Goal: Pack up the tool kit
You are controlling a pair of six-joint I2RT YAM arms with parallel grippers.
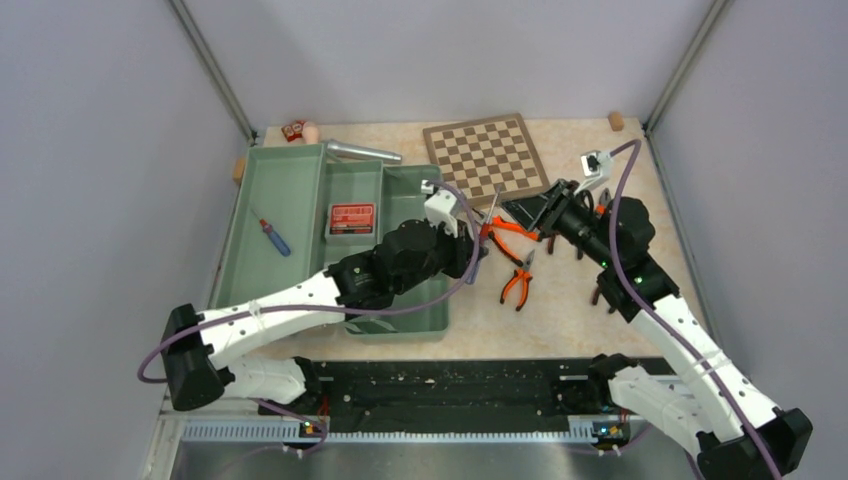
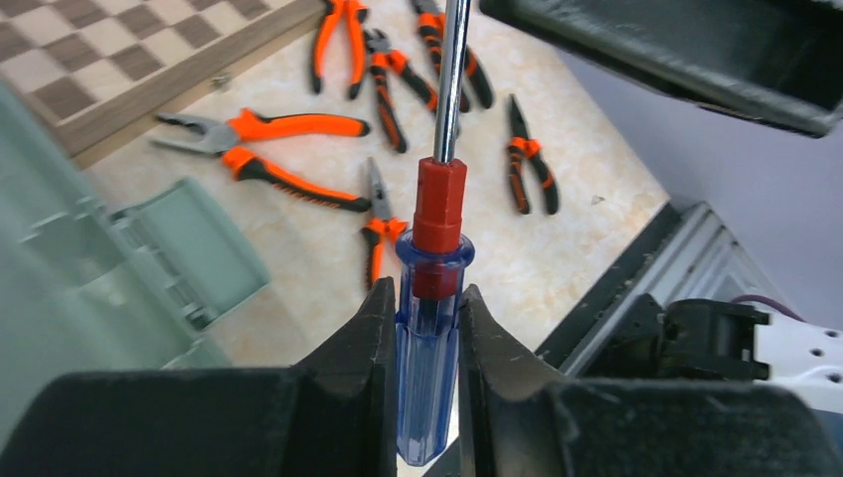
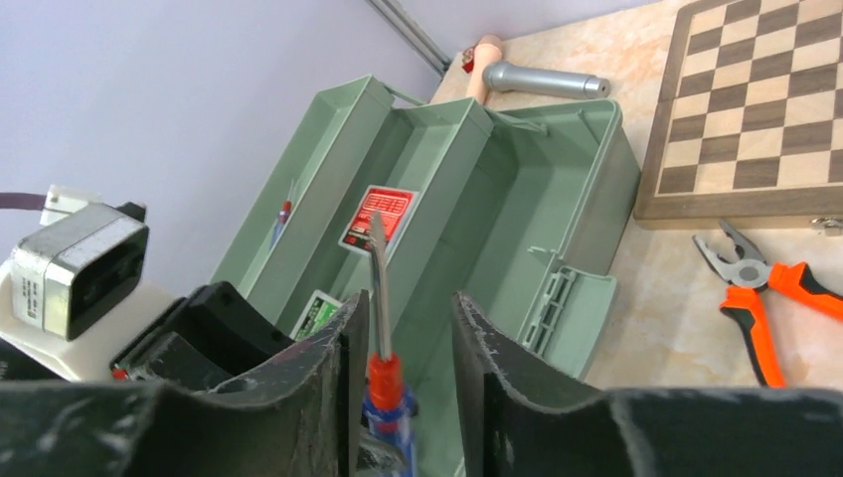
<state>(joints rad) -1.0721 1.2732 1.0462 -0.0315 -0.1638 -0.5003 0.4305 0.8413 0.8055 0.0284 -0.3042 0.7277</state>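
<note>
My left gripper (image 2: 429, 298) is shut on the clear blue handle of a red-collared screwdriver (image 2: 437, 219), whose steel shaft points away from it. In the top view this happens just right of the sage-green toolbox (image 1: 290, 185). The shaft runs between the fingers of my right gripper (image 3: 408, 303), which stand apart around it, with a gap on one side. A small blue and red screwdriver (image 1: 272, 235) and a red bit case (image 1: 351, 218) lie in the toolbox, and a green bit case (image 3: 316, 313) shows beside them. Orange-handled pliers (image 1: 516, 280) lie on the table.
A wooden chessboard (image 1: 485, 155) lies at the back centre, right of the toolbox. A grey metal cylinder rests on the table behind the toolbox. Several more orange pliers (image 2: 398, 70) are scattered under the right arm. Grey walls close in both sides.
</note>
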